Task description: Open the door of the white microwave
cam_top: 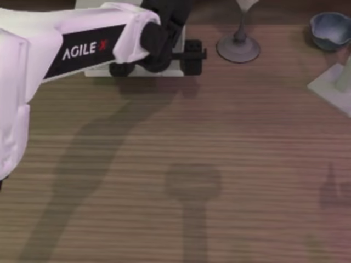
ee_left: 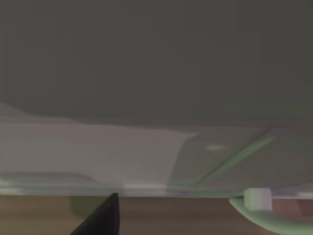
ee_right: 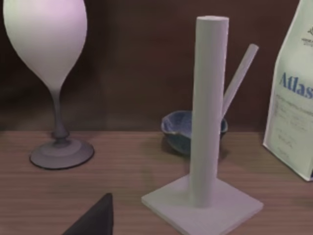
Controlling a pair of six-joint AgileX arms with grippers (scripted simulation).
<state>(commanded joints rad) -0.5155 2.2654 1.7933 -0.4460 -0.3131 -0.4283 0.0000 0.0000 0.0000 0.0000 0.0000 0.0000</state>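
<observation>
The white microwave [cam_top: 167,70] stands at the table's back left, mostly hidden under my left arm. My left gripper [cam_top: 193,55] is at its right end, black fingers pointing to the back. In the left wrist view the microwave's white and grey face [ee_left: 98,152] fills most of the picture, very close. A pale green curved handle [ee_left: 274,223] on a white mount [ee_left: 257,198] sits beside my left gripper [ee_left: 161,227], not between its fingers. One black fingertip [ee_left: 105,220] shows, wide of centre, so the gripper is open and holds nothing. I cannot make out the door's outline.
A wine glass [cam_top: 239,46] stands right of the microwave, and a blue bowl [cam_top: 330,28] at the back right. A white post stand [ee_right: 208,117] and a white bag [ee_right: 293,93] face my parked, open right gripper [ee_right: 156,230], which the top view does not show.
</observation>
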